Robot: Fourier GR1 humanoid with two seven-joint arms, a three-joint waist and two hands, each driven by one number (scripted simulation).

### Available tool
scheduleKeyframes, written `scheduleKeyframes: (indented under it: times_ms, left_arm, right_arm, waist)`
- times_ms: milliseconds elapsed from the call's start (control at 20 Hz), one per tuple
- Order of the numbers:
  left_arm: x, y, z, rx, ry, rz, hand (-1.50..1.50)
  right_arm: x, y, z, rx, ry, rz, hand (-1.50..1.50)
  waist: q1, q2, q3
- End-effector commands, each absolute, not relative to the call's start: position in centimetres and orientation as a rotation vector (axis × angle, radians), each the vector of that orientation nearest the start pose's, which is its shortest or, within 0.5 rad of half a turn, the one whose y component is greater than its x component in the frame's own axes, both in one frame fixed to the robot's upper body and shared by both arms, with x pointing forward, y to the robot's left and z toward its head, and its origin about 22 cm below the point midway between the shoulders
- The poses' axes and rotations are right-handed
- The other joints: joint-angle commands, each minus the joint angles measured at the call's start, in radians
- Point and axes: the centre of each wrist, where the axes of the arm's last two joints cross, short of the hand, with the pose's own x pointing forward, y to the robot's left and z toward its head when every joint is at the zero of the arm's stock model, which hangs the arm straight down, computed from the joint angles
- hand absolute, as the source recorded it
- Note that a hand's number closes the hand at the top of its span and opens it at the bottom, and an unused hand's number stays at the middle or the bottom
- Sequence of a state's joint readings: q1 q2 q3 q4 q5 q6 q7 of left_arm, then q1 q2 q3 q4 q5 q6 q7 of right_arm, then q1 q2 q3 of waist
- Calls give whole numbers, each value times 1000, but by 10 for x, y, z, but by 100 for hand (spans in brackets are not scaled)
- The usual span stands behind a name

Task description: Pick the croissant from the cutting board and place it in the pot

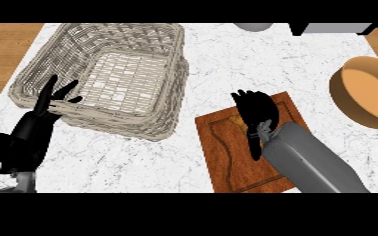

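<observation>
White marble-patterned counter (244,60). Reddish-brown wooden cutting board (221,155) lies toward the counter's near edge, right of middle. Robot's right hand (256,109) is lowered over the board's far half, fingers curled downward around something; only a sliver of golden-tan croissant (236,120) shows at the hand's left side, so the pastry sits on the board under the palm, mostly hidden. Whether the fingers have closed fully on it, cannot tell. Tan round pot (356,97) stands at the counter's right edge, cut off by the view, apart from the board. Large pale woven wicker basket (111,75) fills the far left area. Left hand (46,111) rests open, fingers up and spread, by the basket's near-left corner. Judged step: securing the croissant. To do well: wrap thumb and fingers round the pastry's thick middle, lift straight off the board before swinging right, clear the pot's rim, release low inside.
</observation>
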State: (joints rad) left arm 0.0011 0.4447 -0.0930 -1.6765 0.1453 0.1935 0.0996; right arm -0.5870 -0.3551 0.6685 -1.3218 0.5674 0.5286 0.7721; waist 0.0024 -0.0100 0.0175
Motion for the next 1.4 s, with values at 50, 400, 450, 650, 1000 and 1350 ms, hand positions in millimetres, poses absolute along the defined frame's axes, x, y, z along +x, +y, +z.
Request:
scheduleKeyframes:
  times_ms: [50, 400, 450, 650, 1000, 1350]
  left_arm:
    - [235, 334, 34, 432, -1391, -143, 0]
    - [235, 321, 34, 429, -1388, -147, 0]
    - [232, 326, 31, 436, -1384, -143, 0]
    - [233, 322, 27, 452, -1385, -134, 0]
    - [211, 343, 21, 461, -1363, -124, 0]
    - [214, 342, 23, 473, -1379, -119, 0]
  right_arm:
    - [321, -127, 49, -748, -670, 1622, 150]
    - [323, -131, 46, -728, -738, 1678, 150]
    - [330, -135, 45, -740, -736, 1655, 150]
    - [321, -141, 49, -712, -789, 1600, 150]
    - [307, -193, 97, -644, -957, 1293, 150]
    - [295, -201, 150, -973, -1105, 1189, 150]
  waist:
    - [10, 16, -17]
    - [4, 13, -17]
    - [9, 15, -17]
    - [-10, 11, -17]
    - [-48, 0, -19]
    - [-29, 5, -19]
